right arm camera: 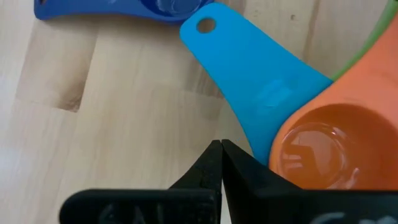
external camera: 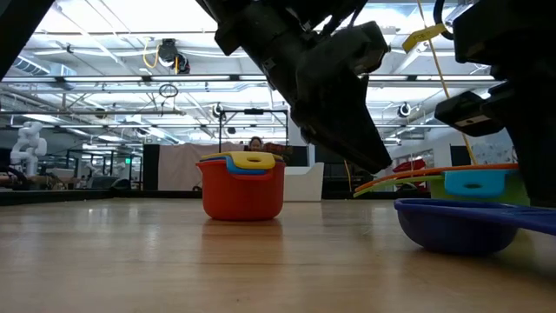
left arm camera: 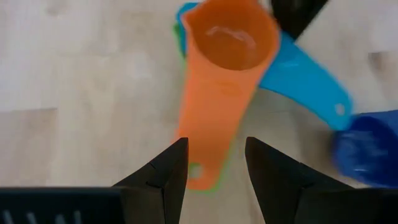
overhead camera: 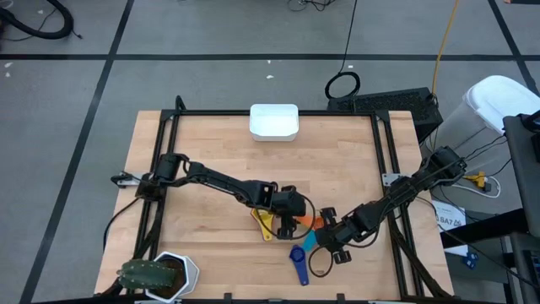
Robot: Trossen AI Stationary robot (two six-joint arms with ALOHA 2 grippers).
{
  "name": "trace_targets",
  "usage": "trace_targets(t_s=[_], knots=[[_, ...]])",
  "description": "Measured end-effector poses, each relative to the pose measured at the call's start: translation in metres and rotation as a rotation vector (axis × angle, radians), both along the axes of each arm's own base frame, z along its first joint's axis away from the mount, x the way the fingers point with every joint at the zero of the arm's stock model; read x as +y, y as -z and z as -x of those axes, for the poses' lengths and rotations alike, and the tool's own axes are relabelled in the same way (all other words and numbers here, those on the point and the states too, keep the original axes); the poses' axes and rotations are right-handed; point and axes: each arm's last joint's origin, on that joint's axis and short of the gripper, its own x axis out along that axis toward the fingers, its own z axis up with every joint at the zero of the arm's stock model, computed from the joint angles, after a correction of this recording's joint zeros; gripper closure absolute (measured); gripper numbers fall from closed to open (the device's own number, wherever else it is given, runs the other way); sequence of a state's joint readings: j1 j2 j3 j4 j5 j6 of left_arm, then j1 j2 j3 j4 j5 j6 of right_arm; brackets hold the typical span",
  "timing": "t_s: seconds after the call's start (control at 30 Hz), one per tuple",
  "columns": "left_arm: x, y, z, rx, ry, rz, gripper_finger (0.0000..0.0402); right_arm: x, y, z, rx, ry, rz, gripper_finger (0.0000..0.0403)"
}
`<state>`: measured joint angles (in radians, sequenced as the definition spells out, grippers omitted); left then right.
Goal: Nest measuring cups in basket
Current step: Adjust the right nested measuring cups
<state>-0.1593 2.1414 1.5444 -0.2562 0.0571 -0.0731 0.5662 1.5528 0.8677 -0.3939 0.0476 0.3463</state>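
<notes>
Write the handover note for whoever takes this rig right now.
Left tool: open, hovering over the orange cup's handle, nothing held.
Right tool: shut, empty, beside the light blue cup.
Orange sits in light blue, over a green one; dark blue cup lies apart; a red cup holds yellow and blue ones.
White basket at the far edge holds no cups.
Left: finish nesting, move all into basket.

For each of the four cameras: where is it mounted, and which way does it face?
High: overhead, straight down on table, both arms, basket.
Low: tabletop height, level toward red cup stack; arms overhead.
Left wrist: over orange cup; open left gripper.
Right wrist: beside light-blue handle; shut right gripper.
Both wrists share the orange cup.
</notes>
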Motion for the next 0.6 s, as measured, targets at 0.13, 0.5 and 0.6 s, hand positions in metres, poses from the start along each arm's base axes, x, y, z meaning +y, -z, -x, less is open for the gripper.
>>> trace_targets(t_s=[0.13, 0.5, 0.6], knots=[[0.003, 0.0, -0.001, -0.026, -0.001, -0.124, 0.0238, 0.001, 0.0, 0.001, 0.0, -0.004, -0.001, 0.0403], [0.024, -0.004, -0.007, -0.083, -0.083, -0.252, 0.0238, 0.003, -0.001, -0.001, -0.015, -0.014, -0.035, 0.0403], [0.026, 0.005, -0.01, -0.079, -0.089, -0.251, 0.0238, 0.004, -0.002, -0.002, -0.02, -0.015, -0.039, 0.0403]])
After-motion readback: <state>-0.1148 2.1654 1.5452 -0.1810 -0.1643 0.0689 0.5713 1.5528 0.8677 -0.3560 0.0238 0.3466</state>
